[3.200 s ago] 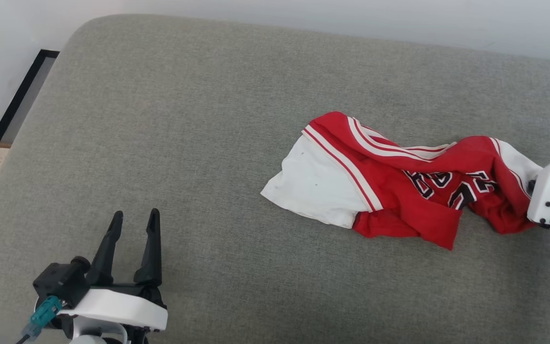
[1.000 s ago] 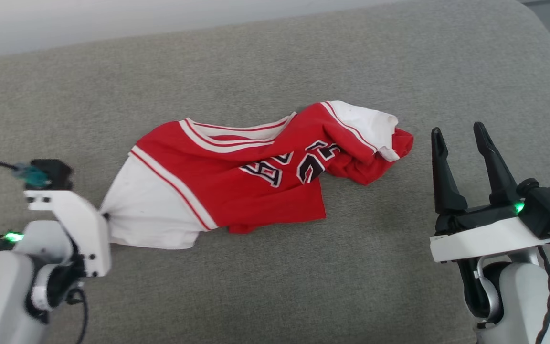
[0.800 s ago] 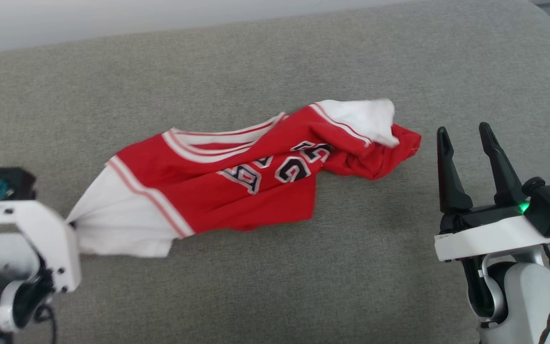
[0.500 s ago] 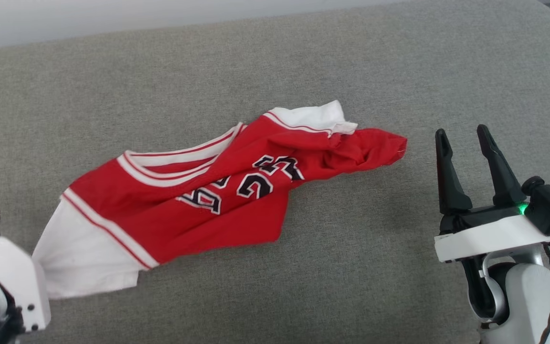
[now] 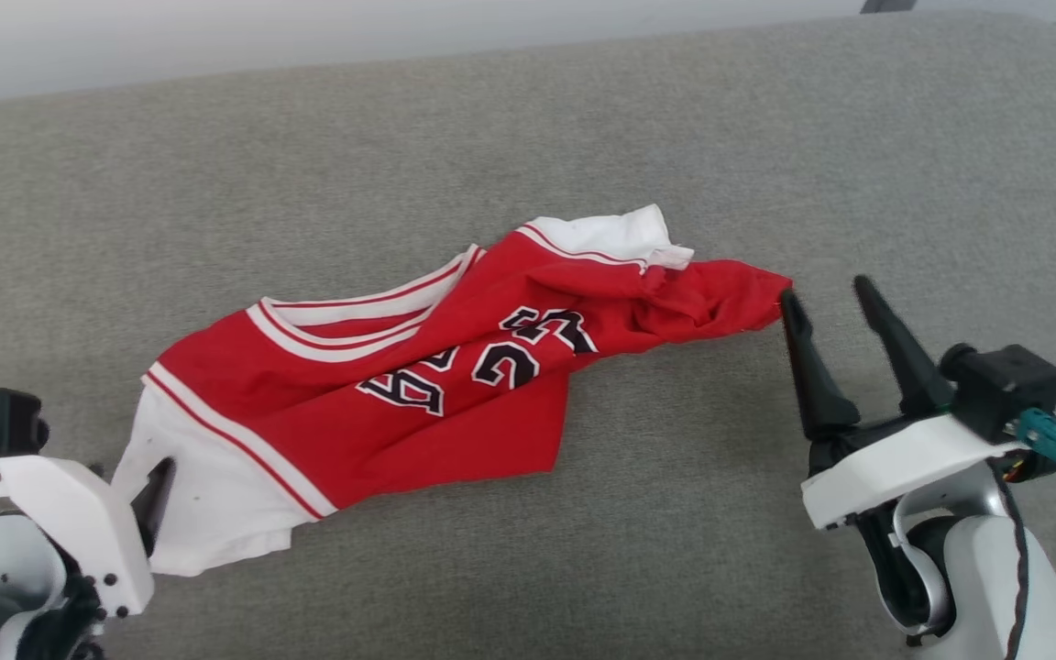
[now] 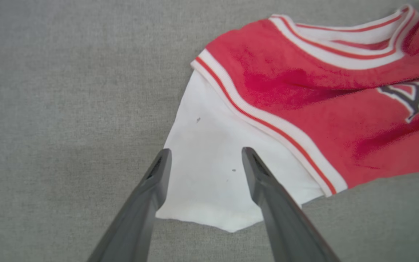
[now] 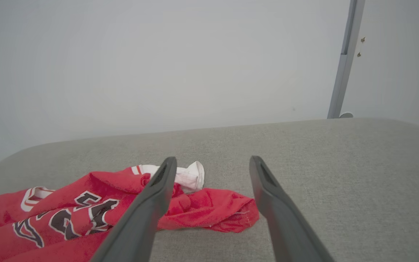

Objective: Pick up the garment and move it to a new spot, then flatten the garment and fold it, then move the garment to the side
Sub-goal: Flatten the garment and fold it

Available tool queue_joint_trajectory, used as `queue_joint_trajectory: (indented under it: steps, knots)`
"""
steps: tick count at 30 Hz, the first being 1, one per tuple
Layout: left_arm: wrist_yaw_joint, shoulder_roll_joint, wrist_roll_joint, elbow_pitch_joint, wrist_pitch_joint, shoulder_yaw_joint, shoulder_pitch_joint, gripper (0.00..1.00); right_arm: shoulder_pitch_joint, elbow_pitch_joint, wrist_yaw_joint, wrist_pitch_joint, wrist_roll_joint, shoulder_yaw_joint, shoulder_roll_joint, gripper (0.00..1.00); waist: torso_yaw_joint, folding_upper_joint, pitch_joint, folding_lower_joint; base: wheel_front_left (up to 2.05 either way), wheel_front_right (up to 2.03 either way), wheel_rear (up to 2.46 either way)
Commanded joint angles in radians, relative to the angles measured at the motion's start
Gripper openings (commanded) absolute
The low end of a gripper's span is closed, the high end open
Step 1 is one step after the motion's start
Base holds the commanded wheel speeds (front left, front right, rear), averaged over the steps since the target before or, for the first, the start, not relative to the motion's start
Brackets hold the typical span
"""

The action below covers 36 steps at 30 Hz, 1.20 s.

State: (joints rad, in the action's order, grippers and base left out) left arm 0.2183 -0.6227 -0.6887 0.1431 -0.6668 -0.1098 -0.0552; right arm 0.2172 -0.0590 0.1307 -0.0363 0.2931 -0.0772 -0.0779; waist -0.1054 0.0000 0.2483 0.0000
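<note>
The garment (image 5: 418, 385) lies across the middle of the padded surface (image 5: 216, 165), running slantwise from its sleeve (image 6: 209, 171) at the near left to a bunched end at the far right. The left gripper (image 6: 206, 153) is at the near-left end, its jaws either side of the sleeve's corner, and the right gripper (image 5: 824, 293) stands to the right, just beside the bunched end. Behind the surface is a wall (image 7: 158, 65), with a post (image 7: 344, 62) toward the right.
</note>
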Motion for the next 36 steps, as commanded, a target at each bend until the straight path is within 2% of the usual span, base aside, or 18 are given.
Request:
queue_joint_trajectory:
  steps: [1,12,19,25,30,36]
  knots:
    - [-0.010,0.009,0.005,-0.001,0.023,-0.001,-0.012,1.00,0.000,-0.004,0.000,0.013,0.008,-0.008,-0.009,1.00,0.012,0.0000,-0.008,0.0000,0.00,0.00,0.00]
    - [-0.103,0.120,0.089,-0.032,0.392,-0.038,-0.030,1.00,0.056,-0.088,0.000,0.256,0.065,-0.079,-0.099,1.00,0.112,0.0000,-0.031,0.0000,0.00,0.00,0.00]
    - [-0.121,0.204,0.123,-0.082,0.603,-0.053,-0.021,1.00,0.132,-0.158,0.000,0.410,0.084,-0.099,-0.141,1.00,0.180,0.0000,-0.034,0.0000,0.00,0.00,0.00]
    - [-0.132,0.261,0.109,-0.150,0.695,-0.065,-0.016,1.00,0.212,-0.257,0.000,0.534,0.070,-0.118,-0.165,1.00,0.227,0.0000,-0.017,0.0000,0.00,0.00,0.00]
    - [-0.135,0.295,0.114,-0.181,0.779,-0.060,-0.035,1.00,0.272,-0.353,0.000,0.630,0.070,-0.137,-0.161,1.00,0.257,0.0000,-0.004,0.0000,0.00,0.00,0.00]
    - [-0.148,0.309,0.135,-0.202,0.866,-0.059,-0.039,1.00,0.302,-0.445,0.000,0.715,0.091,-0.203,-0.179,1.00,0.273,0.0000,-0.003,0.0000,0.00,0.00,0.00]
